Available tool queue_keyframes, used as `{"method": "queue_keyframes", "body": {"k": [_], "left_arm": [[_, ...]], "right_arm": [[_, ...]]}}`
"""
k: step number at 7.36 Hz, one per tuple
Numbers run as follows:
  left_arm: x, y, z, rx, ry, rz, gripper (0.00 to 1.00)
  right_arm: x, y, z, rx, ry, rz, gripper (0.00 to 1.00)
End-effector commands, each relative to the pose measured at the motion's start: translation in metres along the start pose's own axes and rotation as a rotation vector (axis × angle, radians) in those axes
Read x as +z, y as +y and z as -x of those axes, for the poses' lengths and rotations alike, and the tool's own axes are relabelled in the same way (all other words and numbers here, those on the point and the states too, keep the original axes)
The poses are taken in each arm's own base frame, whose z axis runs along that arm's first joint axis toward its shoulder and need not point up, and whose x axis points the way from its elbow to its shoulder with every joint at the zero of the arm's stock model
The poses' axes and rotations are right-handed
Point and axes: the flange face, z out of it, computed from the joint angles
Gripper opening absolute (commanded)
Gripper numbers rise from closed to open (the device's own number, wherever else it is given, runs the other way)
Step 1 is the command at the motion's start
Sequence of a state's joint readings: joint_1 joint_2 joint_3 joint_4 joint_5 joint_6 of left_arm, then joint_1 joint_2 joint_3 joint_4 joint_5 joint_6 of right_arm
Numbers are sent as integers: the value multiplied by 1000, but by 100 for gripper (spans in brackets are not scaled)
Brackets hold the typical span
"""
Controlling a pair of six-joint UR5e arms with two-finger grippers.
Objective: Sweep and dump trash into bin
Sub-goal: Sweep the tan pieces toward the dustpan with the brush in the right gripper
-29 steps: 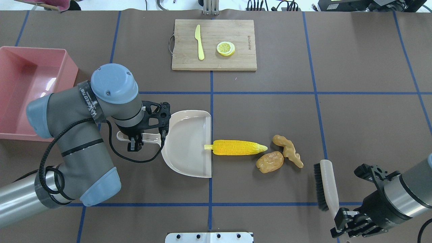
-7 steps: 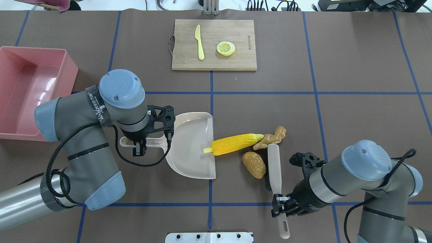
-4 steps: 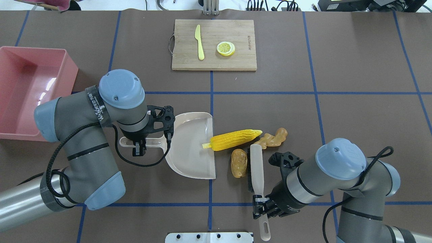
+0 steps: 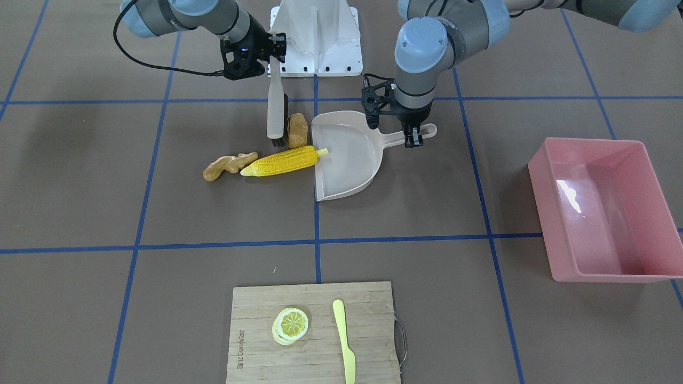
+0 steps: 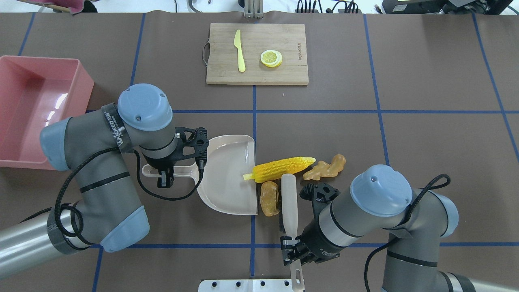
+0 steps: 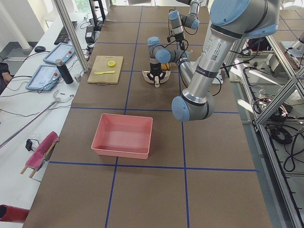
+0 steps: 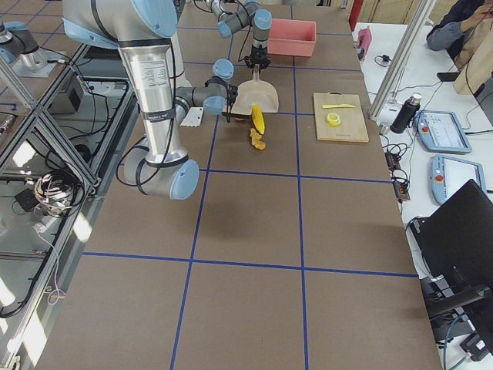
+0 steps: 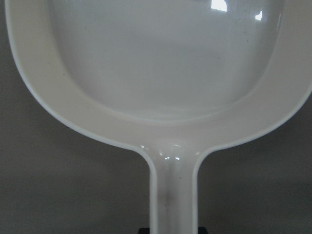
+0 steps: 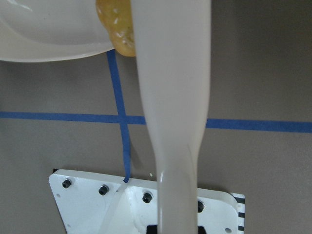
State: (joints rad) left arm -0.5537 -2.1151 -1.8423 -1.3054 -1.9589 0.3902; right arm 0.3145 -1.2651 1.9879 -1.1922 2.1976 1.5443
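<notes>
The beige dustpan [image 5: 229,174] lies at mid-table with its open mouth to the right. My left gripper [image 5: 164,178] is shut on its handle [image 8: 173,195]. My right gripper [image 5: 292,249] is shut on the handle of a white brush [image 5: 288,198], whose bristles press against the brown potato [image 5: 270,192] at the pan's mouth. The yellow corn cob [image 5: 279,169] lies with its stem end just over the pan's lip. The tan ginger root [image 5: 325,168] lies to the right of the corn, beyond the brush. The pink bin [image 5: 36,109] stands at the far left and looks empty.
A wooden cutting board [image 5: 257,53] at the far side carries a pale yellow knife [image 5: 239,50] and a lemon slice [image 5: 271,58]. A white mounting plate [image 5: 251,285] sits at the near edge, just under the brush handle's end.
My right arm has swept the brush leftward, pushing the potato up to the dustpan's mouth. The corn has shifted slightly left. The ginger has also shifted left, and the left arm holds still.
</notes>
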Motion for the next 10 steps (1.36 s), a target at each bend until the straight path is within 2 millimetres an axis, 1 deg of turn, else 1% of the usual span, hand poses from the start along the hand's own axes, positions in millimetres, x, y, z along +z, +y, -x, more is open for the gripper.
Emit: {"method": "queue_keyframes", "body": {"k": [1, 2, 3, 4, 5, 6, 7, 8, 9, 10], "left_arm": [[1, 0, -1, 2, 0, 2, 0], [0, -1, -1, 3, -2, 3, 0], [0, -2, -1, 3, -3, 2, 0], [-1, -4, -4, 6, -2, 2, 0], [-2, -4, -5, 8, -2, -1, 0], [-4, -6, -6, 12, -3, -6, 0], [-3, -7, -10, 16, -1, -6, 0], [0, -10, -15, 24, 5, -5, 0], [-1, -10, -15, 25, 5, -7, 0], [0, -10, -16, 25, 6, -5, 0]], "right_arm": [[-32, -23, -5, 30, -17, -22, 0], [-52, -29, -23, 51, -18, -33, 0], [-72, -36, -45, 79, -12, -61, 0], [-86, -45, -75, 82, 12, -92, 0], [-99, -53, -121, 56, 60, -118, 0], [-108, -56, -157, 15, 101, -128, 0], [-110, -57, -182, -30, 135, -117, 0], [-105, -59, -196, -60, 159, -104, 0], [-92, -60, -200, -68, 174, -83, 0], [-82, -59, -197, -76, 179, -67, 0]]}}
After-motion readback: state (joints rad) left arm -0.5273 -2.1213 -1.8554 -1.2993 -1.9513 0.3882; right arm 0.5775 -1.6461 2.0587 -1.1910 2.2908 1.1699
